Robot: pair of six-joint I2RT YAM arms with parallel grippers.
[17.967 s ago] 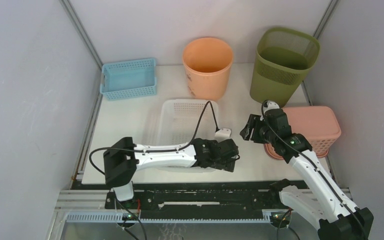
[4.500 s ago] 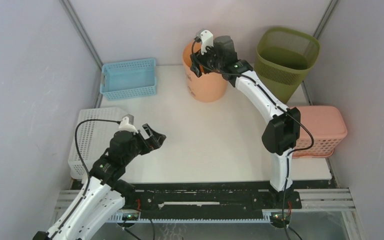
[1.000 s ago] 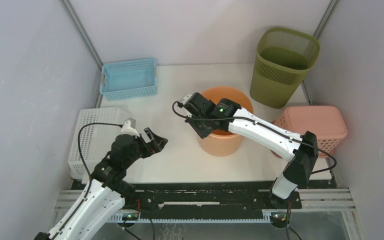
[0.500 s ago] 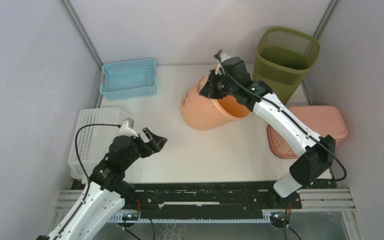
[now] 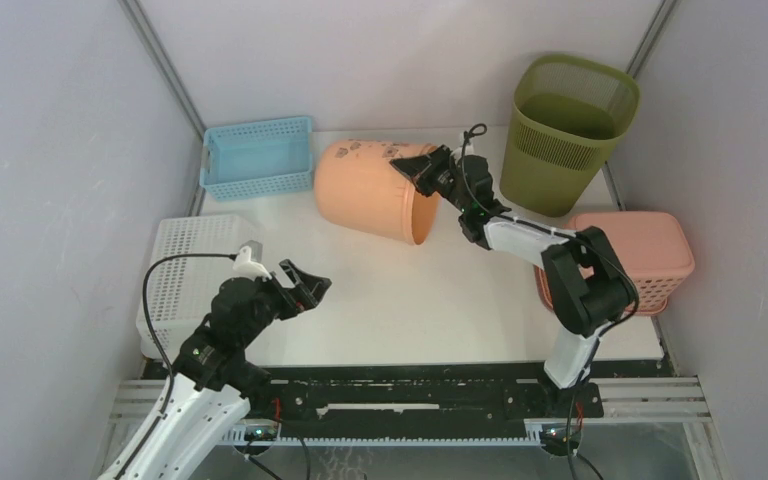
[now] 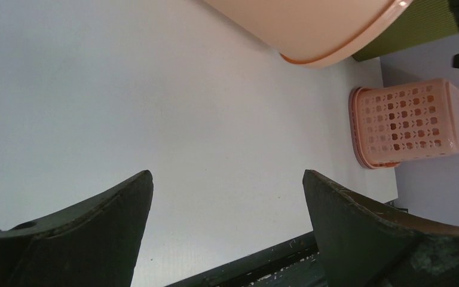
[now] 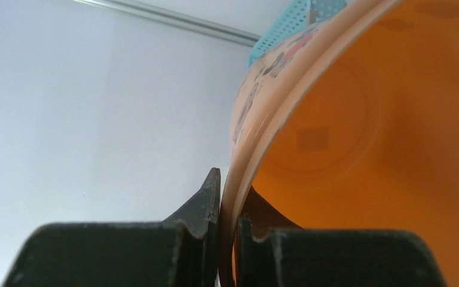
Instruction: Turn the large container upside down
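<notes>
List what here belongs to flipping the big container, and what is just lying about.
In the job:
- orange bucket, tipped on its side
- right gripper, shut on the bucket's rim

Lying about:
- blue basket
- green bin
- pink basket
- white basket
- left gripper, open and holding nothing

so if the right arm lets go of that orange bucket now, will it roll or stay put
Likely to roll: the orange bucket is round, tapered and on its side, so it would probably curve rather than run straight. It seems light and fairly stiff, since the right fingers hold it by a pinch on the rim alone.
</notes>
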